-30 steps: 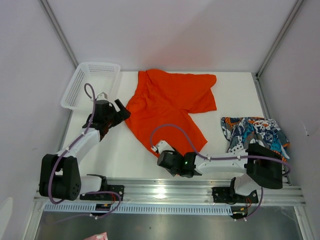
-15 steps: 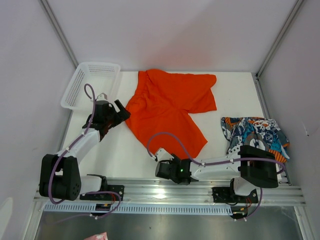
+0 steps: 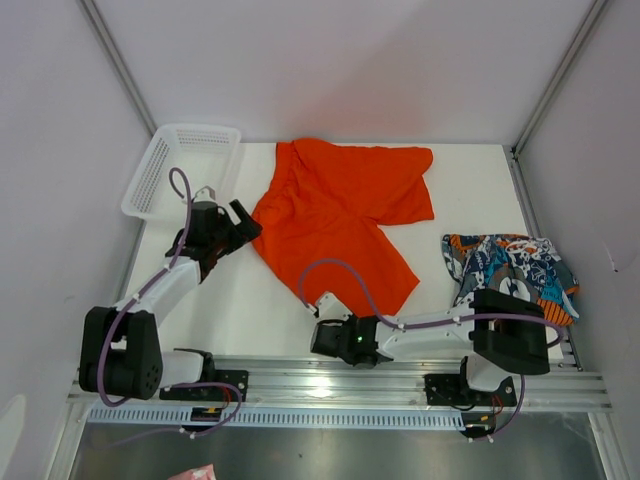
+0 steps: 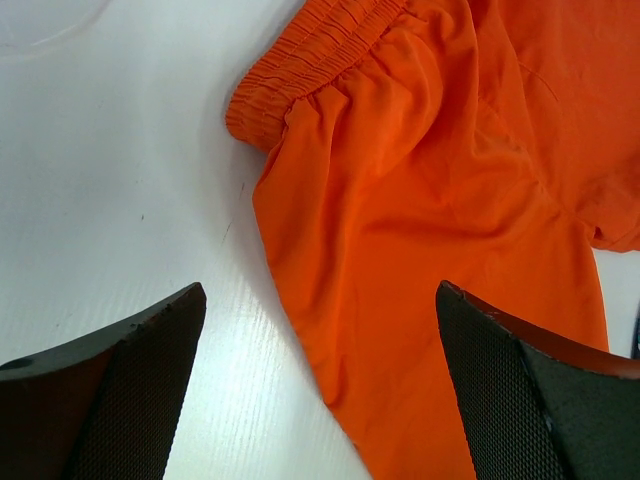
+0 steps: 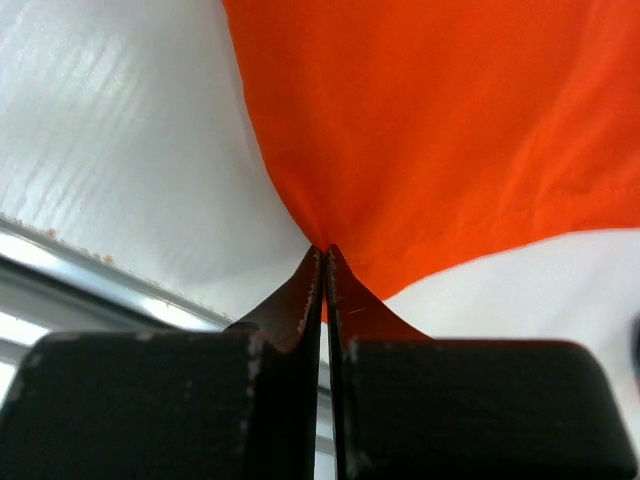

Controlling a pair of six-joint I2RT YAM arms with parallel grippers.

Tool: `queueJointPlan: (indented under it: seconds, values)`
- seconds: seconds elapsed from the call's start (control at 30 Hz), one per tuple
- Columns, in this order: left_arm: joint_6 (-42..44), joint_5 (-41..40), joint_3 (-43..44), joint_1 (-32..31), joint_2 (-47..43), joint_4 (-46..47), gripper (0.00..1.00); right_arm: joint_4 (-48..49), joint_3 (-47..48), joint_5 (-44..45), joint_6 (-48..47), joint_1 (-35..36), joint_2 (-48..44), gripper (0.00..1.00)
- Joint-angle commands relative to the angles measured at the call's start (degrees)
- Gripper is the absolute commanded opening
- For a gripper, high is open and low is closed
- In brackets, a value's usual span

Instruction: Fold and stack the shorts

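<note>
The basket (image 3: 170, 165) sits far left of the orange shorts (image 3: 340, 215), and my left end effector (image 3: 240, 222) gapes wide just off their left edge. Those shorts lie spread mid-counter. My right end effector (image 5: 325, 255) is closed tight at their near leg corner, though I cannot tell if cloth is caught, and the printed shorts (image 3: 510, 262) lie crumpled to their right.

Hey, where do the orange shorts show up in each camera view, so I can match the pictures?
Top external: orange shorts spread across the middle, toward the far edge.
Left wrist: they fill the right side, elastic waistband at top.
Right wrist: they fill the upper right.
Shared landmark: bare white table at the cloth's left.
</note>
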Motion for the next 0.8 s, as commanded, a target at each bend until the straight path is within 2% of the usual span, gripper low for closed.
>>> queueJointPlan:
  seconds: [0.0,0.07,0.23,0.43,0.77]
  values:
    - [-1.67,2.02,-1.31,0.66,1.45,3.24,0.97,-2.36,-1.01,4.42,5.24,0.39,-7.37,0.0]
    - [-2.9,2.99,-1.67,0.66,2.24,5.25,0.97,-1.31,-2.33,4.07,5.77,0.13,-11.69,0.0]
    - [-9.56,5.27,-4.38,0.57,6.88,8.77,0.97,-2.26,-4.8,-0.05,7.53,-5.56,-23.11,0.0]
    - [-15.99,7.3,-4.75,0.57,12.61,14.31,0.97,-3.94,-7.78,-1.11,9.81,-9.97,-31.47,0.0]
    - [-23.21,8.0,-2.9,0.48,18.85,23.81,0.96,-6.57,-9.46,-2.69,12.19,-11.47,-33.34,0.0]
